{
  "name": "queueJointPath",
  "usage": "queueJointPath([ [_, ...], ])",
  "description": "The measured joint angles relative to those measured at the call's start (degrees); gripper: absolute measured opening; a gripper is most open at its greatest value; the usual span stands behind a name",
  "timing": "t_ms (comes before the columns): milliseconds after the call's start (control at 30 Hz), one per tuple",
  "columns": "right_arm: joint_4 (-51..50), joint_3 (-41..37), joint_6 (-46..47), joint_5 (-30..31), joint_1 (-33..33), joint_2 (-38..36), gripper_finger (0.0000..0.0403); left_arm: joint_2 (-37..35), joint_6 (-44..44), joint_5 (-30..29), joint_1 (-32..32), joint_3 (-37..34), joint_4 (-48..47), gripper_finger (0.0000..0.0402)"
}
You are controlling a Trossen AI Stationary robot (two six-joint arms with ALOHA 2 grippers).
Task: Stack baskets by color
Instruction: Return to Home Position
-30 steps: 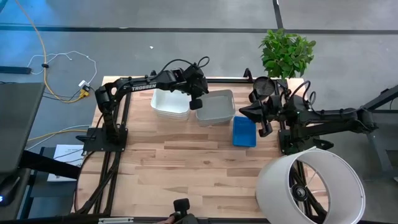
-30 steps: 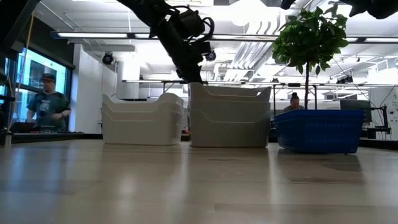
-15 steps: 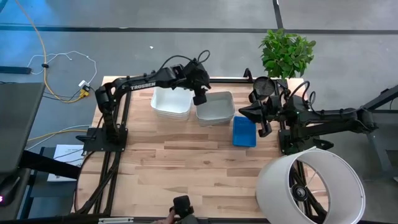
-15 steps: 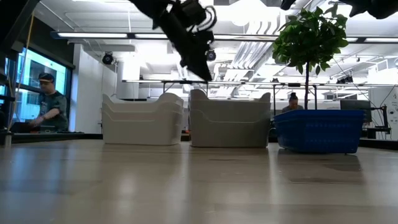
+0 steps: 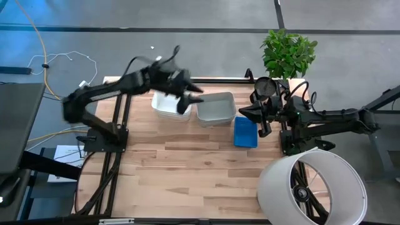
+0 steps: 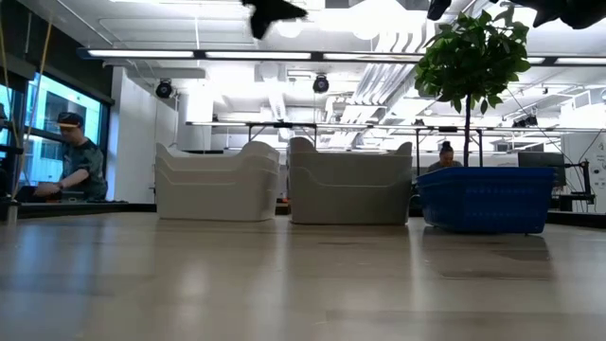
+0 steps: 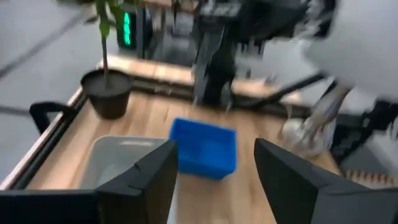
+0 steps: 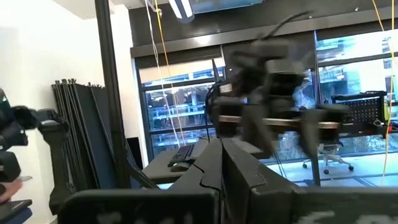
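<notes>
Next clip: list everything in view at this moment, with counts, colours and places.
white baskets: one stack, white, table's back, leftmost
grey baskets: one stack, translucent grey, beside the white
blue baskets: one stack, blue, right of the grey
plant: one, green, dark pot, back right
lampshade: one, white, front right
table: one, light wood
people: two, beyond the table
left gripper: open, high above the stacks
right gripper: shut, at the right edge

Quick sweep of all four views: no text, brand, number or sign readable. Green lit panel (image 7: 126, 29) behind plant stem, left wrist view: glowing marks, characters cannot be made out (maybe digits, cannot tell). Paper sheet (image 5: 62, 153) on floor beside table: print too small. Baskets (image 6: 348, 180), low view: no lettering readable.
</notes>
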Motion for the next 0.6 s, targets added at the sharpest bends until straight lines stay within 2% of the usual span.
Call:
queueJointPath([
  [167,0.04,0.00,2.38,-0.02,0.00,0.00,0.0000,-15.09,-9.86,-10.91,-9.14,-19.94,18.58,0.0196],
  [300,-0.17,0.00,4.15,-0.02,0.00,0.00,0.0000,-23.90,-16.11,-21.34,-16.65,-31.50,28.38,0.0196],
  [467,-0.13,0.00,5.07,0.07,0.00,0.00,0.0000,-31.29,-18.38,-30.47,-22.45,-38.94,32.23,0.0196],
  [600,-0.15,0.00,5.10,0.38,0.00,0.00,0.0000,-34.79,-18.46,-32.08,-23.44,-39.99,30.56,0.0196],
])
